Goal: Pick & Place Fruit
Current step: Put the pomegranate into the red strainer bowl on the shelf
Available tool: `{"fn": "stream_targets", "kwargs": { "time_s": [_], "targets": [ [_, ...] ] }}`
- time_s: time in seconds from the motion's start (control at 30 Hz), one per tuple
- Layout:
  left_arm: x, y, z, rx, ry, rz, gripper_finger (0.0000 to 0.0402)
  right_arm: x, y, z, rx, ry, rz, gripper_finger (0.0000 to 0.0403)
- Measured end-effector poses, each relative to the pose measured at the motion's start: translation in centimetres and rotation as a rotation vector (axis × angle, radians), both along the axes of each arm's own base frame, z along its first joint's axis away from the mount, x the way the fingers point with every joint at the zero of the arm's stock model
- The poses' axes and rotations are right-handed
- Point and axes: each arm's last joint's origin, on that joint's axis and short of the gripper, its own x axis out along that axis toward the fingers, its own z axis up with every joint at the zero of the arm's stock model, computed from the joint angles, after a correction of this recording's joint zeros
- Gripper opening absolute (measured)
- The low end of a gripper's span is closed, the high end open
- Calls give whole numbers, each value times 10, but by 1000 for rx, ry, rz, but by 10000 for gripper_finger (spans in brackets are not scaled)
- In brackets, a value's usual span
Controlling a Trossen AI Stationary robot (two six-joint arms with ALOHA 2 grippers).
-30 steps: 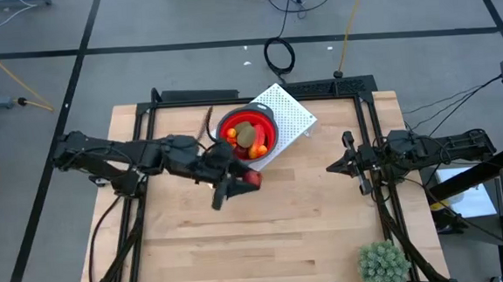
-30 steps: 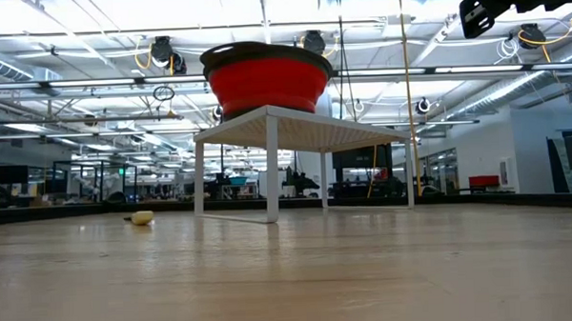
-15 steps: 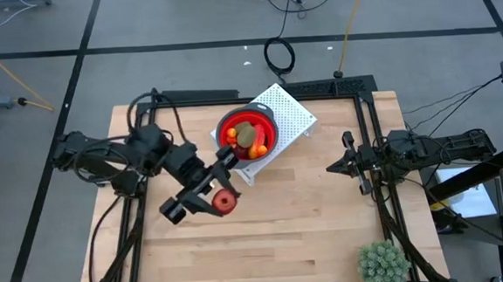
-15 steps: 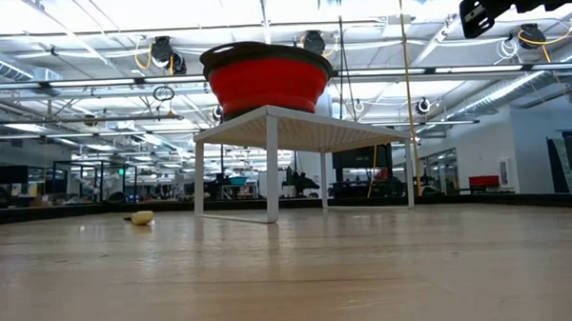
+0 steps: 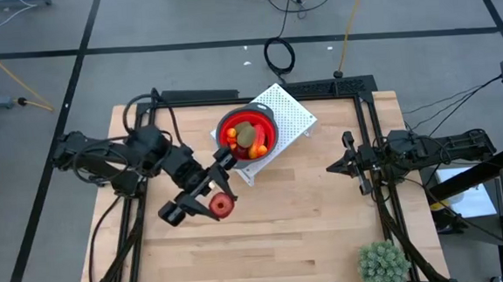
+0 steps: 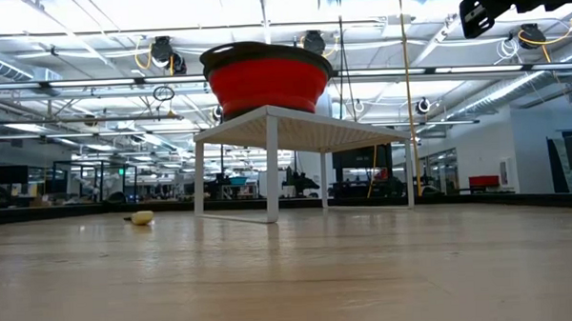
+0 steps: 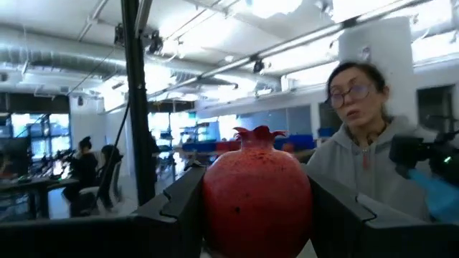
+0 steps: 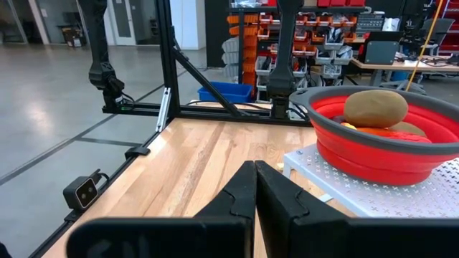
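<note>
My left gripper (image 5: 220,202) is raised over the table's middle left, near side of the red bowl (image 5: 248,134), and is shut on a dark red pomegranate (image 5: 224,205). The bowl stands on a white perforated stand (image 5: 290,112) and holds an olive-brown oval (image 5: 246,134) and orange bits (image 5: 260,147). The right wrist view shows the bowl (image 8: 387,147) with the oval (image 8: 375,107) in it. My right gripper (image 5: 332,166) waits shut and empty at the table's right, pointing toward the stand. My left gripper pinches the pomegranate (image 7: 257,193) between its two fingers, one finger (image 7: 179,215) on each of its opposite sides. The fruit's crown (image 7: 256,133) points up in the wrist view. The fruit is lifted clear of the table.
A spiky green plant ball (image 5: 383,264) sits at the near right corner. A small cream-yellow object (image 6: 142,218) lies on the wood left of the stand's legs (image 6: 270,171). A person in a grey hoodie (image 7: 373,165) shows beyond the table.
My left gripper has drawn away from the bowl toward the table's near left, risen, tipped upward and rolled, carrying the pomegranate with it. In the last half second it has kept moving.
</note>
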Motion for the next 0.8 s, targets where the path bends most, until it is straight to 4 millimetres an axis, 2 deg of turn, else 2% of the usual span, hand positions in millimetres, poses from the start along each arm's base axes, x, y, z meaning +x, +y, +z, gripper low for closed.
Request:
{"fn": "stream_targets", "kwargs": {
  "time_s": [0.1, 0.4, 0.8],
  "targets": [
    [4, -2, -7, 43, 39, 80, 184, 0, 0, 0, 0, 2, 0, 0],
    [13, -6, -34, 231, 218, 521, 184, 0, 0, -3, -11, 27, 1, 0],
    [9, -3, -49, 442, 362, 1134, 184, -1, 0, -6, -14, 58, 0, 0]
  ]
}}
